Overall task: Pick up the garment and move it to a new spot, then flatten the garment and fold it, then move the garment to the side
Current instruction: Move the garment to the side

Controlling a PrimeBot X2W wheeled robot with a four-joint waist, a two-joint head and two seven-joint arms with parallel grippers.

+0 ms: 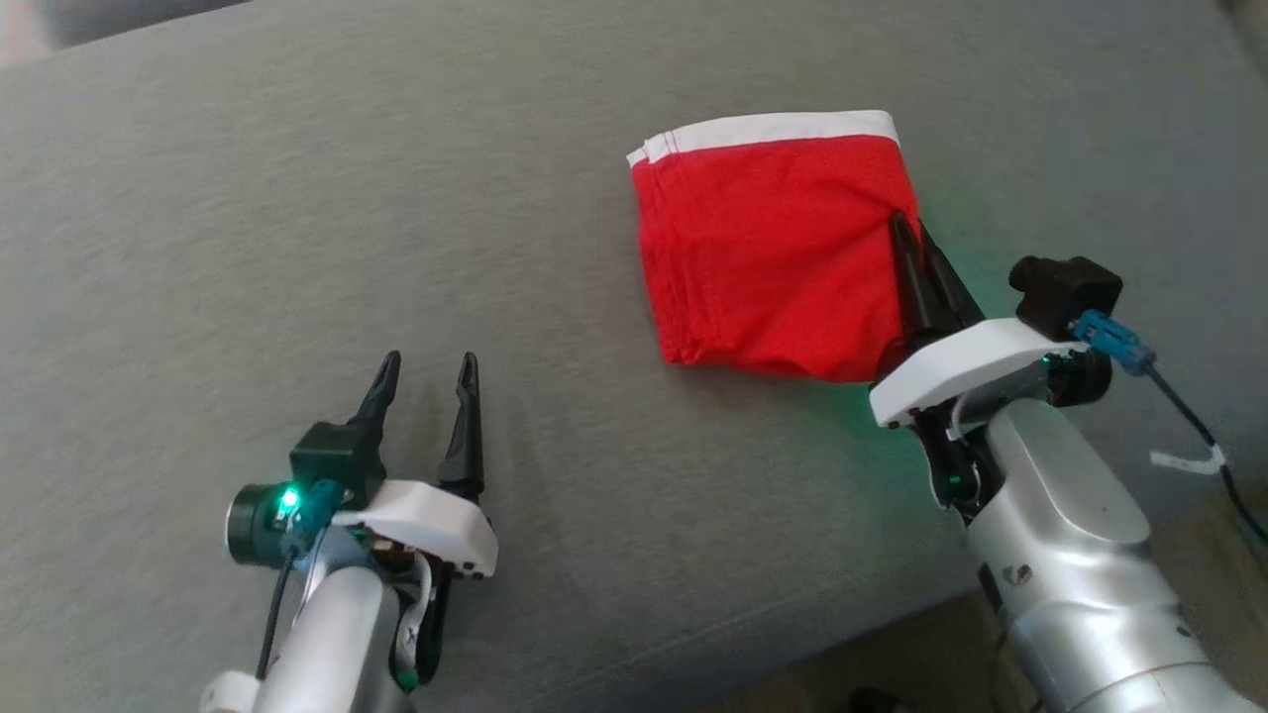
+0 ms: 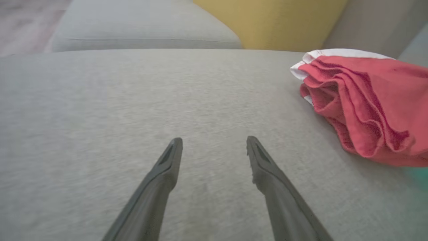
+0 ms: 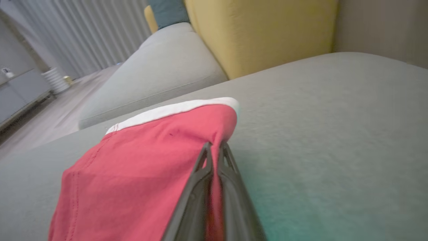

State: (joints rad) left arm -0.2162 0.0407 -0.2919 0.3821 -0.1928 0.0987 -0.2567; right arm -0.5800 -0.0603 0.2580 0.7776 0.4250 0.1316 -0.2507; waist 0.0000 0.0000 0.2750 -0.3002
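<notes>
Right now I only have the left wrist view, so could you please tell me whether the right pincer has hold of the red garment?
Observer: Yes, the right pincer is shut on the garment's right edge.
Operator: Thank you. How does the garment lie?
Observer: In the head view, a folded rectangle, white band farthest from the robot.
Operator: And my left pincer?
Observer: Open, over bare sofa, apart from the garment, to its left.

Surface: grey fabric sofa cushion [image 1: 297, 248], broad and flat.
On it: folded red garment [image 1: 773, 257], white band along its far edge, lying right of centre, toward the far side.
</notes>
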